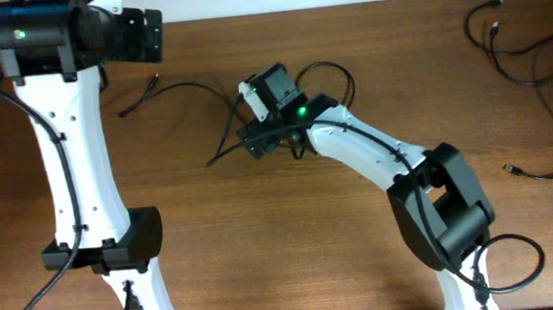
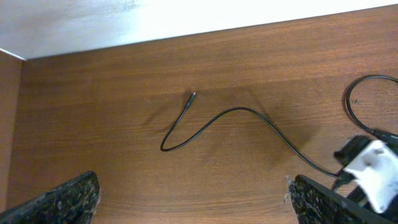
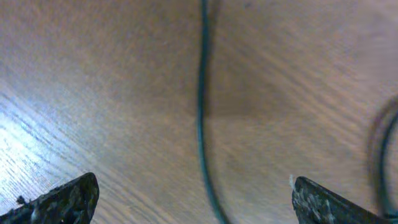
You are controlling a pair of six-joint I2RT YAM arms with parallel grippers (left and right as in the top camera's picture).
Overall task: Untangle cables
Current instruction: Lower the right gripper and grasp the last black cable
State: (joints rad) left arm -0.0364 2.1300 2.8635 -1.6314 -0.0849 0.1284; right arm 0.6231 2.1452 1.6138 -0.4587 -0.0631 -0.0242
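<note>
Step in hand: picking next strand.
- Right claw (image 3: pixel 193 186) hovering low over central cable tangle (image 1: pixel 190 84) just toward 12 o'clock of bench (image 1: pixel 265 256) centre. Fingers spread wide; one strand (image 3: pixel 202 93) running between them, not pinched.
- Left claw (image 2: pixel 193 186) hanging at 11 o'clock, spread, empty, facing free plug end (image 2: pixel 190 98).
- Other cables (image 1: pixel 513 49) lying well apart at 3 o'clock.

Next move, as judged: right claw lowering, closing on strand, dragging it clear without snagging neighbouring loop.
</note>
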